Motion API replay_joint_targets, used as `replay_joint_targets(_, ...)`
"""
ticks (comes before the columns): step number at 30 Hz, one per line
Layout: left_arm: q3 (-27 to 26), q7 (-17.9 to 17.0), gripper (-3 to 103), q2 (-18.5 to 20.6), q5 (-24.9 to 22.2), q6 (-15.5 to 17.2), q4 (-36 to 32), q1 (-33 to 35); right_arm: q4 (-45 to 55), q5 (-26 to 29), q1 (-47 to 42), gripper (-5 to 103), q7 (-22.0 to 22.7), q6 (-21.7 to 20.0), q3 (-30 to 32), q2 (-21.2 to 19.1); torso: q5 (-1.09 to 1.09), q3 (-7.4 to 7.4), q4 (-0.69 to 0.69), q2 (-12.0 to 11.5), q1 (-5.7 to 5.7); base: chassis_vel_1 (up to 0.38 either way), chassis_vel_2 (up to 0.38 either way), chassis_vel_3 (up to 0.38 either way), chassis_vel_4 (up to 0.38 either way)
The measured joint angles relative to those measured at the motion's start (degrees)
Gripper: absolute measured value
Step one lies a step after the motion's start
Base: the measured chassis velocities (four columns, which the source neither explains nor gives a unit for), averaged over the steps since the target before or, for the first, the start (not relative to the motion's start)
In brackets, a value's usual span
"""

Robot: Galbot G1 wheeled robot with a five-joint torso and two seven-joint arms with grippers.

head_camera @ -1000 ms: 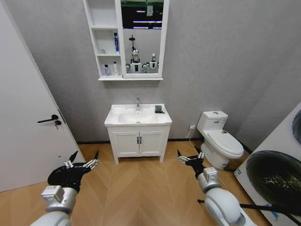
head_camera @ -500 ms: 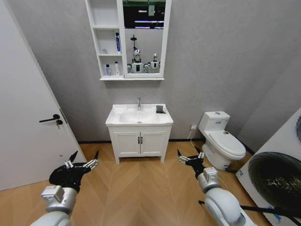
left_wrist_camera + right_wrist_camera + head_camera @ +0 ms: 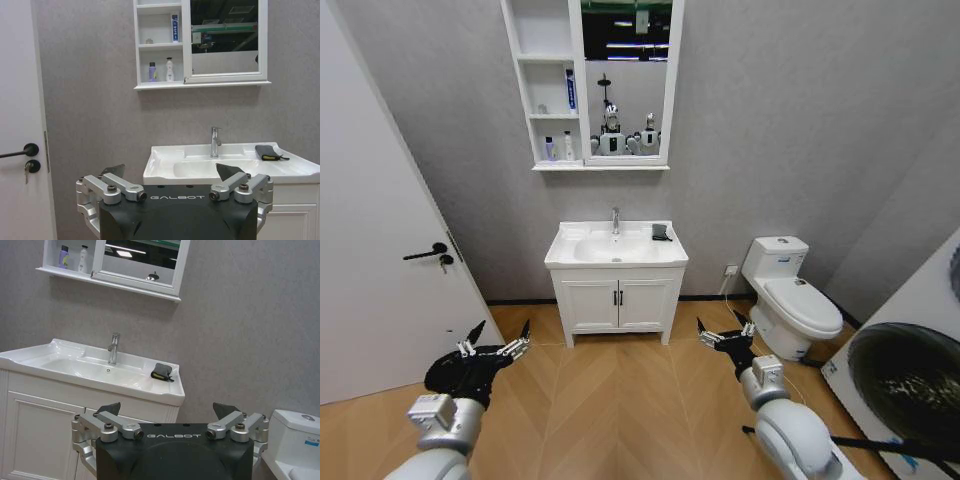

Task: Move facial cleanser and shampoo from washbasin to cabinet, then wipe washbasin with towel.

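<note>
Standing well back from the washbasin (image 3: 616, 248), the robot would do best to drive in square before reaching. Bottles sit on the cabinet (image 3: 548, 85) shelves already, so wiping looks due. The towel (image 3: 660, 232) lies on the basin's right rim, well ahead of the left end effector (image 3: 498, 338) and right end effector (image 3: 722, 330), both spread open and empty.

white washbasin (image 3: 582, 257), white cabinet (image 3: 535, 88), dark grey-black towel (image 3: 660, 232) with a yellow edge. grey mottled wall (image 3: 790, 130), tan herringbone wood floor (image 3: 610, 400). a purple bottle (image 3: 152, 72) and a white bottle (image 3: 170, 70) on the shelf.
</note>
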Motion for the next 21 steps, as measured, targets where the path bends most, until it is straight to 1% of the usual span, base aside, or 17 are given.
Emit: replay_joint_targets(21, 0.0, 0.0, 100, 0.0, 0.0, 0.0, 0.0, 0.0, 0.0, 0.0, 0.0, 100, 0.0, -0.03, 0.0, 0.0, 0.0, 0.0, 0.0, 0.0, 0.0, 0.0, 0.0, 0.0, 0.0)
